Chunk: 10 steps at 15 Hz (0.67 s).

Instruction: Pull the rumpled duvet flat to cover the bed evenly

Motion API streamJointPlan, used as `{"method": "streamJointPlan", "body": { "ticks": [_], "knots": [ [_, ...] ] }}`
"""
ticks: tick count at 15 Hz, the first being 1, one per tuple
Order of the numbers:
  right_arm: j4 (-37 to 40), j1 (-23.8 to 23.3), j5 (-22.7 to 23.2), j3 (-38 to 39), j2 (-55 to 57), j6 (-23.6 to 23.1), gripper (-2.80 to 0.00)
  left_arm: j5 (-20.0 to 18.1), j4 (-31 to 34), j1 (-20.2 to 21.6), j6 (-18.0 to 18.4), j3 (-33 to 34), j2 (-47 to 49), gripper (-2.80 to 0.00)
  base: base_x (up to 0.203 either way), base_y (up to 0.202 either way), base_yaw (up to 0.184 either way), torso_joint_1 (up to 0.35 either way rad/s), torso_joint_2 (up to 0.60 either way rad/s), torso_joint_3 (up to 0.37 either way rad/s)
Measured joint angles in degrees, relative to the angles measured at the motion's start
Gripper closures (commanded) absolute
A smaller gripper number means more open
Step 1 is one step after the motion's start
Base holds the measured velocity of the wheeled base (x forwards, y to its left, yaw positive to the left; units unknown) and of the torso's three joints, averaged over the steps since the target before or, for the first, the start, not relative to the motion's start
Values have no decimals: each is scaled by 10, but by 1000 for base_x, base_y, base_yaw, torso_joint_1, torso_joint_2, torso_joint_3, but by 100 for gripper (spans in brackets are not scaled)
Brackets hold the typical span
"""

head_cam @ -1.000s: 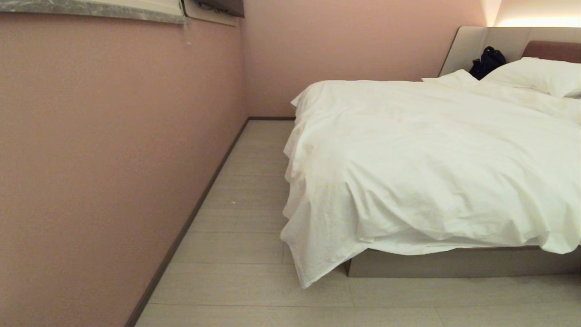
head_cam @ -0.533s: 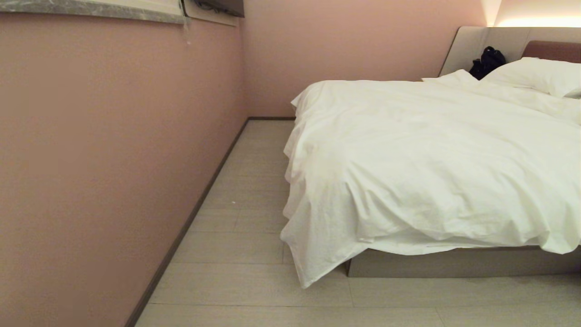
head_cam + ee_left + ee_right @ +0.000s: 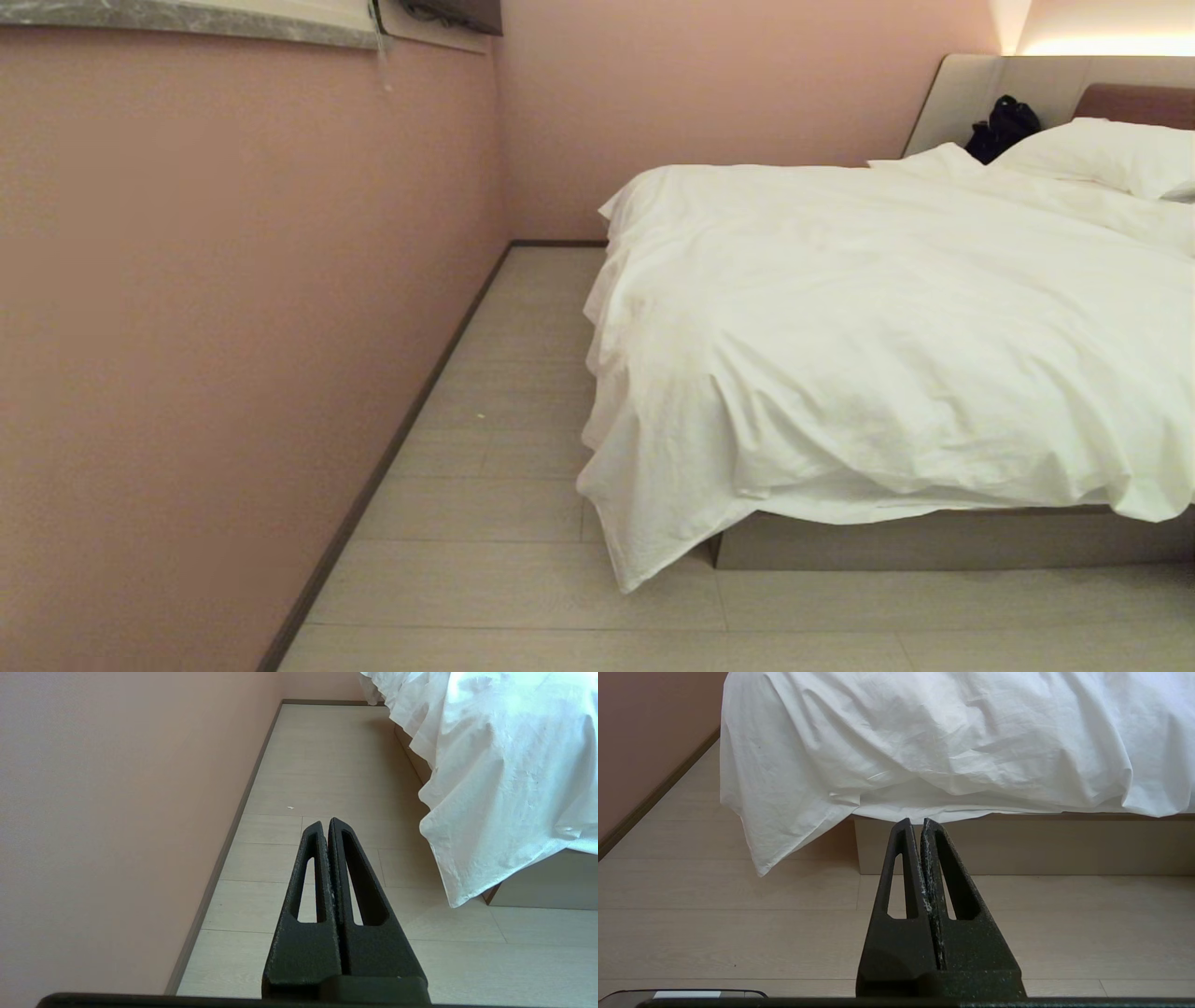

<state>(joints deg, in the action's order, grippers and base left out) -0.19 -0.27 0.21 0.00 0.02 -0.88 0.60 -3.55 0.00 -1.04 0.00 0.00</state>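
Draping the bed (image 3: 934,541) unevenly — rumpled duvet (image 3: 887,336)

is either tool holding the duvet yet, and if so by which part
Nothing is held. The left tool and right tool are both shut and empty above the floor, short of the duvet.

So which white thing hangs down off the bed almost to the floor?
The duvet: its corner droops past the bed base, while the pillow stays up by the headboard.

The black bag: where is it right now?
In the head view, the black bag sits at the far right, against the headboard, just left of the pillow and beyond the duvet.
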Motion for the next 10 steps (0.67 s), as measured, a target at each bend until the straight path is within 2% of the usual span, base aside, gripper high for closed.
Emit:
{"method": "streamJointPlan", "body": {
  "ticks": [10],
  "knots": [
    [-1,0,0,0,0,2,0,0,0,0,0,0,0,0,0,0,0,0,0,0]
  ]
}}
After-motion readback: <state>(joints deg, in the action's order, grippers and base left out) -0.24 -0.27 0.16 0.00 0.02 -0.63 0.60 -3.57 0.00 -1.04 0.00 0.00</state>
